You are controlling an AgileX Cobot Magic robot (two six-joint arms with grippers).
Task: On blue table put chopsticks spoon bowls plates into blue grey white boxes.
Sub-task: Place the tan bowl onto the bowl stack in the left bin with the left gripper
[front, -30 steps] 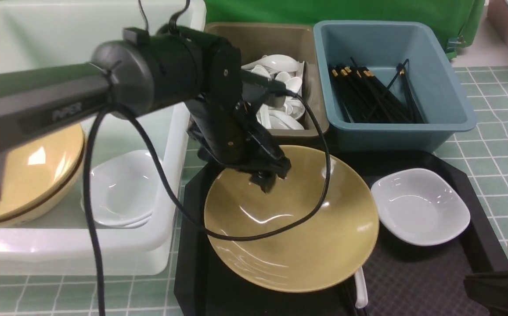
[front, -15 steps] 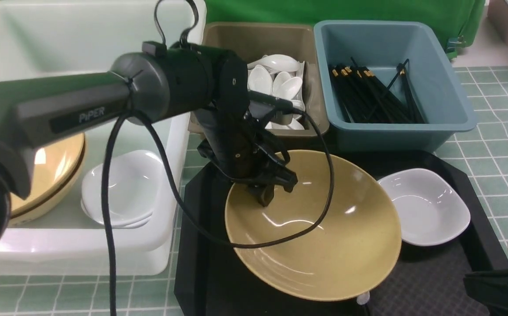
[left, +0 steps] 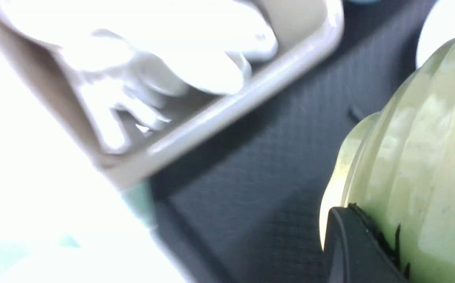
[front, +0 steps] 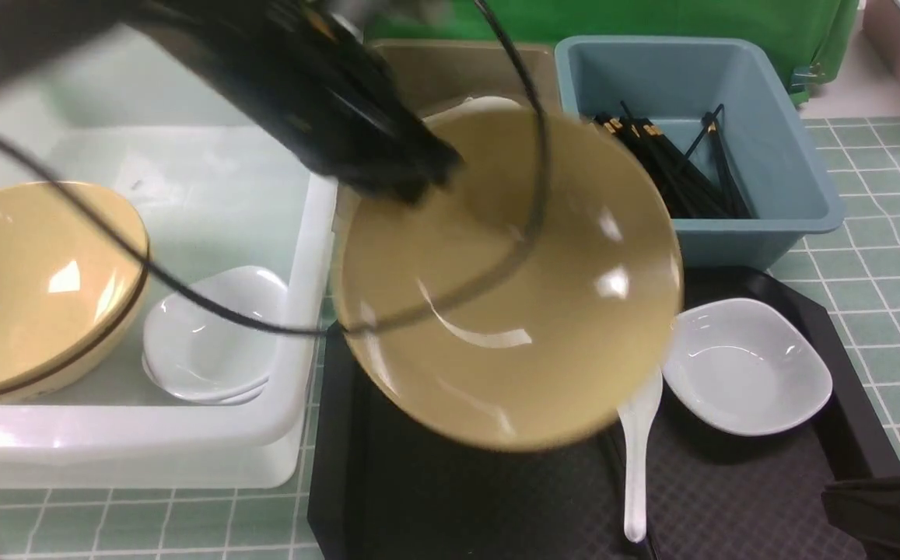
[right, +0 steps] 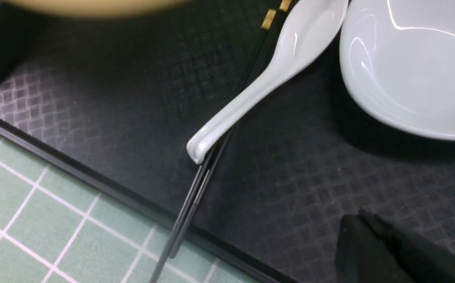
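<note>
The left gripper (front: 418,187) pinches the tan bowl (front: 512,288) above the black tray (front: 496,498). The right gripper's (right: 363,224) fingers are slightly apart. I can read no writing.

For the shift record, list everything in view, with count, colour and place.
Held bowl: one, tan, above the black tray
Boxed bowls: two, tan, nested in the white box
White dishes: two, stacked in the white box
Tray dish: one, white
Tray spoon: one, white
Tray chopsticks: two, black, beneath the spoon
Boxed spoons: several, white, grey box
Boxed chopsticks: bundle, black, blue box
Boxes: white, grey, blue
Left gripper: black, gripping the held bowl
Right gripper: black, above the tray
</note>
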